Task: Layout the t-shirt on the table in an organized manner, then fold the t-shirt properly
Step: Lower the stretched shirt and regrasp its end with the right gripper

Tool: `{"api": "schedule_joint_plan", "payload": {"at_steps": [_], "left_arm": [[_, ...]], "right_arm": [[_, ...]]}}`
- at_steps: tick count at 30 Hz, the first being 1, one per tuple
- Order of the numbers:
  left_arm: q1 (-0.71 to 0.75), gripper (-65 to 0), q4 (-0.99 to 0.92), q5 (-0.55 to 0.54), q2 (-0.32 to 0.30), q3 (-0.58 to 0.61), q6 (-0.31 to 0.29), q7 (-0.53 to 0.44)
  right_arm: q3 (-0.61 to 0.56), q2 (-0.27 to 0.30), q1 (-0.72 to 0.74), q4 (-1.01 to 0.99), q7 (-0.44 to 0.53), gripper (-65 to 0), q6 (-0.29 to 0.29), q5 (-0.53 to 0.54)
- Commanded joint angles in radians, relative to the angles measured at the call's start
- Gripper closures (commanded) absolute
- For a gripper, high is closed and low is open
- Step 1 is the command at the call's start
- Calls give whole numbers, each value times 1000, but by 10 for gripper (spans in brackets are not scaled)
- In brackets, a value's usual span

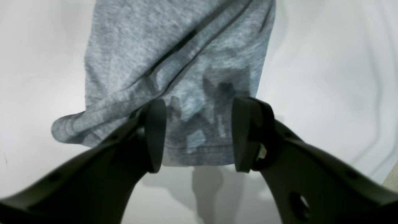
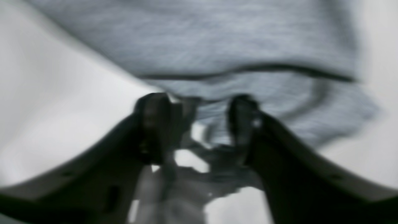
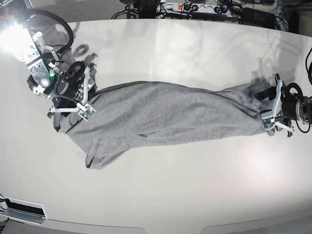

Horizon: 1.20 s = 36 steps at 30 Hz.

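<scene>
The heather-grey t-shirt [image 3: 165, 114] lies face down, stretched into a long rumpled band across the off-white table [image 3: 195, 185]. My left gripper [image 3: 265, 103] is at its right end. In the left wrist view the gripper [image 1: 199, 133] stands open, its fingers straddling the shirt's narrow end [image 1: 174, 53], whose edge lies flat between them. My right gripper [image 3: 90, 92] is at the shirt's left end. The right wrist view is blurred; there the gripper [image 2: 199, 124] has its fingers apart, with a fold of the grey cloth [image 2: 202, 40] at the tips.
A power strip and cables [image 3: 195, 7] run along the table's far edge. A white device [image 3: 22, 209] sits at the near left corner. Bright glare [image 3: 12, 36] marks the far left. Bare tabletop [image 1: 326, 77] surrounds the shirt.
</scene>
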Motion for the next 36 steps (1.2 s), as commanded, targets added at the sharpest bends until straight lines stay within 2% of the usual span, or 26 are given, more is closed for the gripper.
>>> {"api": "schedule_joint_plan", "payload": {"at_steps": [1,6,7,11,16,18,21,25,30,33,36], "left_arm": [[-19,-342,7,-16,-20,-14,2,-7],[-19,-342,7,-16,-19,-14,2,-7],[-19,-342,7,-16,-19,-14,2,-7],[-19,-342,7,-16,-19,-14,2,-7],[-19,-342,7,-12,-20,-14,2,-5],[-19,-342,7,-7,-20,-14,2,-3],[-19,-342,7,-4,-25,-14,2,0],[-19,-342,7,0,-28,-14,2,0],[-20,-342,7,0,-28,-14,2,0],[-19,-342,7,-1,-28,-14,2,0],[-19,-342,7,0,-28,-14,2,1]], "right_arm": [[9,13,16,14,19,-238,-19,-11],[9,13,20,21,-44,-10,-8,-56],[9,16,22,33,-70,0,-8,-55],[9,29,19,140,-158,0,2,-55],[9,61,19,363,-255,0,63,-44],[9,82,18,411,-275,0,87,2],[9,113,15,425,-310,0,170,74],[9,165,16,442,-354,0,313,186],[22,238,37,478,-422,0,424,315],[45,266,74,482,-411,0,407,387],[92,265,92,481,-328,0,300,418]]}}
